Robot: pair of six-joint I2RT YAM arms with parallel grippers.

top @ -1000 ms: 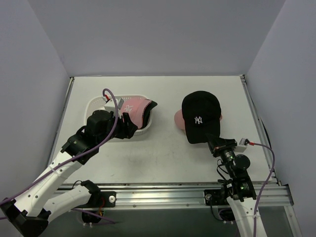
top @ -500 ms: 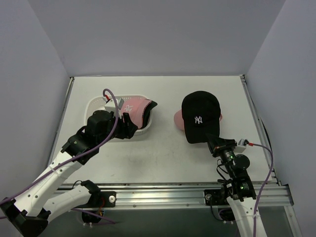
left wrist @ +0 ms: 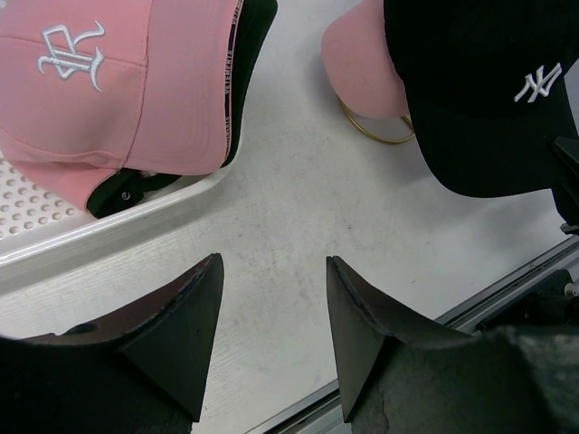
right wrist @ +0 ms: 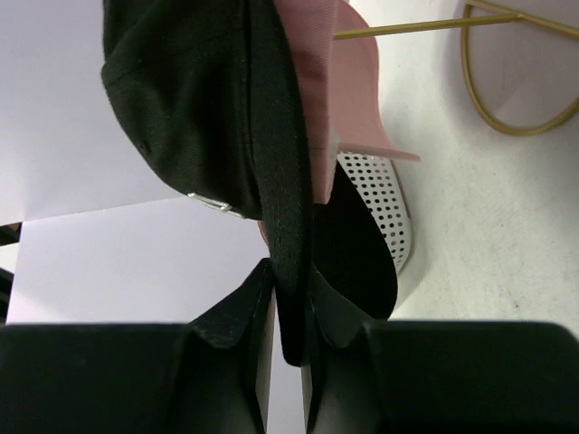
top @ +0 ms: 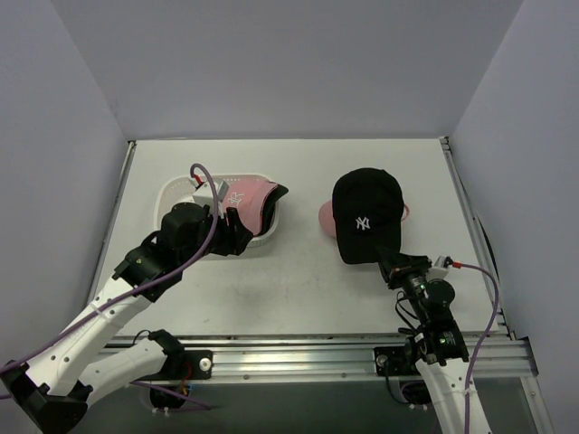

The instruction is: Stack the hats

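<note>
Nested caps point(top: 251, 199) in the basket point(top: 172, 192) at left; at right, upper cap point(top: 366, 217) over lower cap point(top: 326, 217) on wire stand point(right wrist: 407, 29).

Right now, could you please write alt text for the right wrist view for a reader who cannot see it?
The right gripper is shut on the brim of a black cap, seen edge-on, with a pink cap just behind it. A gold wire stand sits on the white table at upper right.
</note>
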